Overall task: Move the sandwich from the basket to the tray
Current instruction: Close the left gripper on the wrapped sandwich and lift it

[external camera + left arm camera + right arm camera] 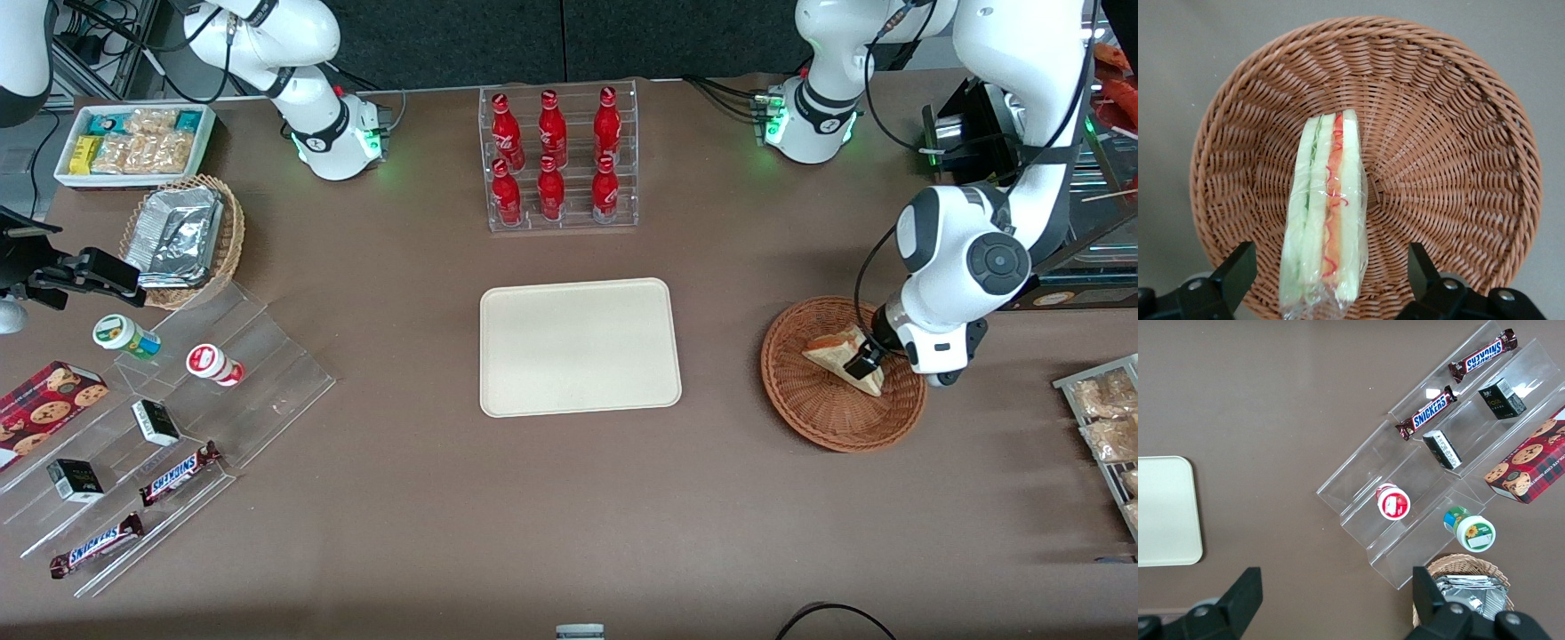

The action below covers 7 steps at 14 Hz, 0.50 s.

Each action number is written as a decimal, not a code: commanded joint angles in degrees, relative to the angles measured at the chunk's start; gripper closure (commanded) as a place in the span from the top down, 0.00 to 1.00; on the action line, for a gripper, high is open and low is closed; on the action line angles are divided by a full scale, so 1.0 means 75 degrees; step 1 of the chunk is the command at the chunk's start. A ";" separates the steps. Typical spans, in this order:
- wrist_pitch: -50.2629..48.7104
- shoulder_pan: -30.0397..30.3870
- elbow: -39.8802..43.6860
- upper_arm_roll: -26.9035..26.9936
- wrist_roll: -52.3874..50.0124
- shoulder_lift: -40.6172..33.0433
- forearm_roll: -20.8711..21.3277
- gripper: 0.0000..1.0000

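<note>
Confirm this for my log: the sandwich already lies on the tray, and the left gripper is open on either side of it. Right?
Not quite. The sandwich lies in the basket, not on the tray, which holds nothing; the front view and the left wrist view both show this. The rest stands: the gripper is open with a finger on either side of it.

Robot lab staged as mock convenience shop: brown table (427, 498), clear acrylic rack of red bottles (556, 160), tiered display steps (169, 427) with Snickers bars (178, 473), cookie box (40, 411), snack bin (133, 142). The left arm's gripper (861, 364) is over the basket (827, 418).
</note>
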 commanded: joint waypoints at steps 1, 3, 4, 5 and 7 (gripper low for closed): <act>0.0355 -0.0063 -0.0264 0.0010 -0.0324 0.0056 0.0105 1.00; 0.0496 -0.0063 -0.0405 0.0010 -0.0336 0.0080 0.0105 1.00; 0.0520 -0.0063 -0.0452 -0.0001 -0.0336 0.0138 0.0105 0.97; 0.0509 -0.0063 -0.0464 0.0010 -0.0382 0.0162 0.0105 0.90; 0.0474 -0.0063 -0.0558 -0.0001 -0.0686 0.0162 0.0105 0.59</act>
